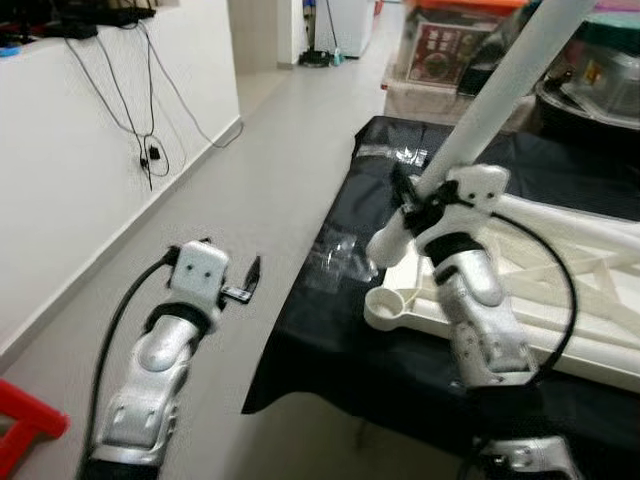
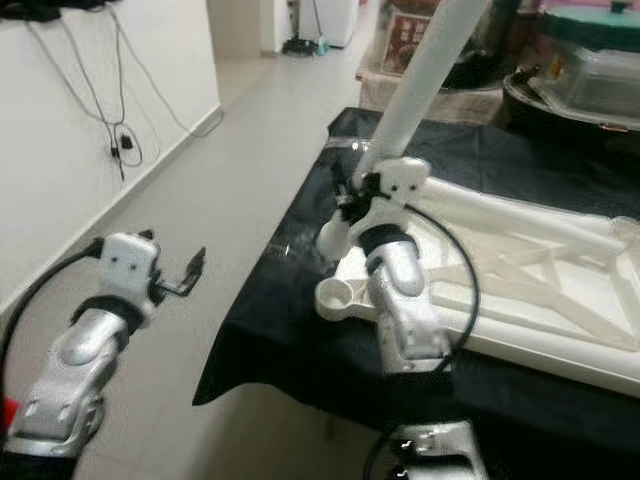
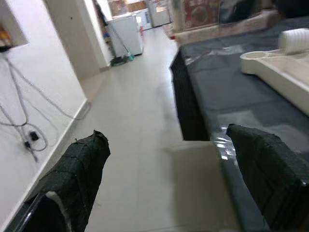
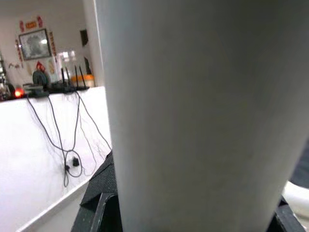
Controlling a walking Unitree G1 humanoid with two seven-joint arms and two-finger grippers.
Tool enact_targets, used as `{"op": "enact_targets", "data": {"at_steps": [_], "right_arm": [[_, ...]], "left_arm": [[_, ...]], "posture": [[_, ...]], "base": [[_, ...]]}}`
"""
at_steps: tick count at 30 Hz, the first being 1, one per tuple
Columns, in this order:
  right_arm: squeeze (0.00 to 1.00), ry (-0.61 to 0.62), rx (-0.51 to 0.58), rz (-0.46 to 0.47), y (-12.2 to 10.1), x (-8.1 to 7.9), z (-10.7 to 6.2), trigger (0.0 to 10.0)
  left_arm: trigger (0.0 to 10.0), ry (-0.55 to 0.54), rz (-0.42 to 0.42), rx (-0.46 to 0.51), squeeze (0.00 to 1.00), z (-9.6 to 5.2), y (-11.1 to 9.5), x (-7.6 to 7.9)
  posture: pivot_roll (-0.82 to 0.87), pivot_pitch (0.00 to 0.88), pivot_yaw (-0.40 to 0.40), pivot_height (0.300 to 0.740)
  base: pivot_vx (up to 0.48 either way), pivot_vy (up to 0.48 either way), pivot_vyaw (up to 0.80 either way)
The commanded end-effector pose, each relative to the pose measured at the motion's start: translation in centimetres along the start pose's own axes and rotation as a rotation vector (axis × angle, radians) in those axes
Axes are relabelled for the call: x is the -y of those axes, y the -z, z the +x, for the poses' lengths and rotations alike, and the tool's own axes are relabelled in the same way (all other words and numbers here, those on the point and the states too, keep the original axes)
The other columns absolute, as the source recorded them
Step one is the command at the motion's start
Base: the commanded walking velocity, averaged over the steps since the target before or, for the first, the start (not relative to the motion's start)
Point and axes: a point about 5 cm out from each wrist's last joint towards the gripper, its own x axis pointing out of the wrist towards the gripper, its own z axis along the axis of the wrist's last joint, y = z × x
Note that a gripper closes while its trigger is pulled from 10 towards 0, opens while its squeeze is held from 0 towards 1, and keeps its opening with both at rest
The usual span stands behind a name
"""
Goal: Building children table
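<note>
A white children's tabletop (image 1: 560, 300) lies upside down on a black-covered table (image 1: 320, 340). A round leg socket (image 1: 385, 302) sits at its near-left corner. My right gripper (image 1: 415, 200) is shut on a long white table leg (image 1: 500, 90). The leg is tilted up to the right, and its rounded lower end hangs just above the socket. The leg (image 4: 203, 116) looms close in the right wrist view. My left gripper (image 1: 248, 282) is open and holds nothing, out over the floor to the left of the table. Its black fingers (image 3: 77, 174) stand wide apart.
A second white tube (image 2: 500, 210) lies across the tabletop's far side. Storage boxes (image 1: 440, 50) and a lidded container (image 2: 590, 70) stand behind the table. Cables (image 1: 140, 130) hang down the white wall on the left. A red object (image 1: 25, 425) sits on the floor at bottom left.
</note>
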Motion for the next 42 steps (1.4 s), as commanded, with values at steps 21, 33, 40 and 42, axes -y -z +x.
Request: {"op": "enact_targets", "data": {"at_steps": [21, 33, 40, 42], "right_arm": [[0.00, -0.559, -0.122, 0.196, -0.8, 0.4, 2.5, 10.0], [0.00, -0.915, -0.200, 0.238, -1.7, 2.9, 2.2, 10.0], [0.00, -1.037, -0.256, 0.190, -1.1, 3.1, 1.8, 10.0], [0.00, -1.094, -0.251, 0.158, -1.2, 2.9, 1.9, 10.0]], "left_arm": [[10.0, 0.230, -0.142, -0.037, 0.00, -2.1, 0.5, 3.4], [10.0, 0.475, -0.291, -0.070, 0.00, -4.6, -0.4, 7.2], [10.0, 0.519, -0.298, -0.087, 0.00, -5.7, -0.5, 7.7], [10.0, 0.529, -0.302, -0.096, 0.00, -6.1, -0.6, 7.7]], "posture": [[0.11, 0.147, -0.030, 0.740], [0.12, 0.203, -0.029, 0.740], [0.13, 0.221, -0.026, 0.740], [0.13, 0.224, -0.024, 0.740]], "base": [[0.000, 0.000, 0.00], [0.000, 0.000, 0.00], [0.000, 0.000, 0.00], [0.000, 0.000, 0.00]]}}
